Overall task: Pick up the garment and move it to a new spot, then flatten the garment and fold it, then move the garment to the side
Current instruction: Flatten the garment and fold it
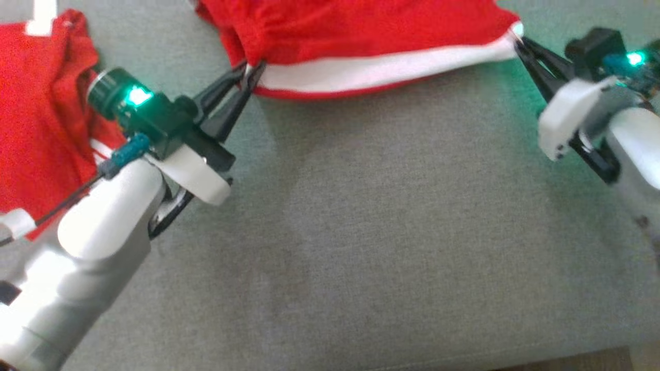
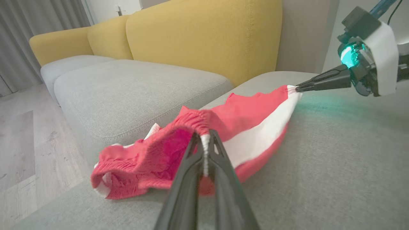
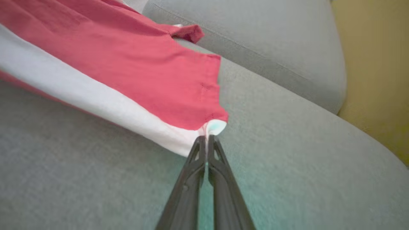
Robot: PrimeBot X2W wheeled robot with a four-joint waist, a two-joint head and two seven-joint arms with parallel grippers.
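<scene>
On the grey sofa cushion (image 1: 386, 206), toward its far side, lies the red garment (image 1: 361, 31), its white side band (image 1: 392, 69) turned toward the robot. The left gripper (image 1: 251, 72) has its fingers (image 2: 185, 185) clamped on a gathered fold at one end of that band. The right gripper (image 1: 518, 44) pinches the opposite corner, fingers together on the white edge. The band runs nearly taut between them, sagging a little in the middle.

This looks like the spreading part of the task. To do it well, both arms should draw apart evenly and stay low over the cushion, so the body of the cloth trails flat rather than lifting and folding under.

The left grip holds a thin pinch of the gathered waistband, so wrinkles there will likely persist and may call for a fresh grip. In the left wrist view the rest of the garment is crumpled close to the cushion's edge — a hard tug could spill it over.

More red cloth (image 1: 41, 113) lies behind the left arm — it is a separate piece.
</scene>
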